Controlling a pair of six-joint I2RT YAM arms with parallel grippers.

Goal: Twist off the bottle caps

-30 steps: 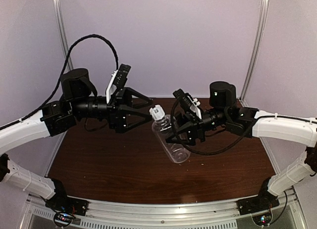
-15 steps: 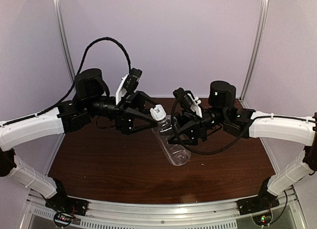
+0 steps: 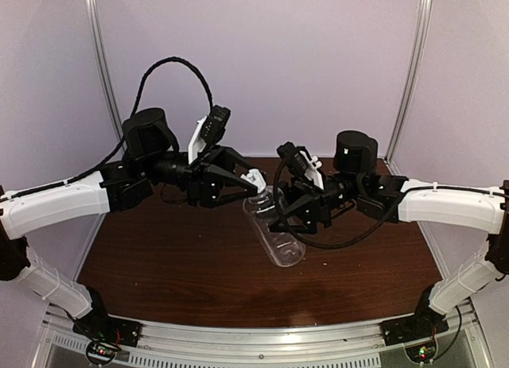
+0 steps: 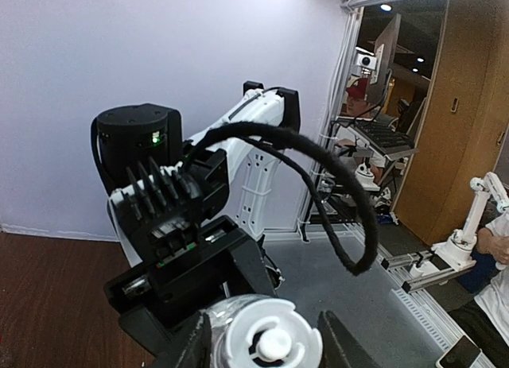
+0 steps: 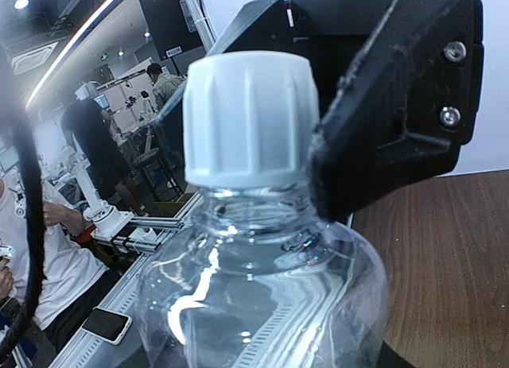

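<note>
Top view: two robot arms meet over a dark brown surface [image 3: 159, 265]. The right jaws grasp a clear bottle [image 3: 282, 245] around its upper body and hold it tilted, with its neck pointing toward the left jaws. A white cap [image 3: 254, 180] sits on that neck, directly between the left jaws, which are closing on it from both sides.

Left wrist view: the white cap [image 4: 270, 342] faces the camera end-on at the bottom edge. It is between the two left jaws, with one jaw on each side. Just beyond it stands the black housing of the right arm.

Right wrist view: the clear bottle [image 5: 262, 296] fills the lower frame, rising out from the right jaws, which are themselves out of sight here. The ribbed white cap [image 5: 248, 118] is on the neck. A black finger [image 5: 382, 106] of the left jaws is at its right side, and a second dark finger sits behind its left side.
</note>
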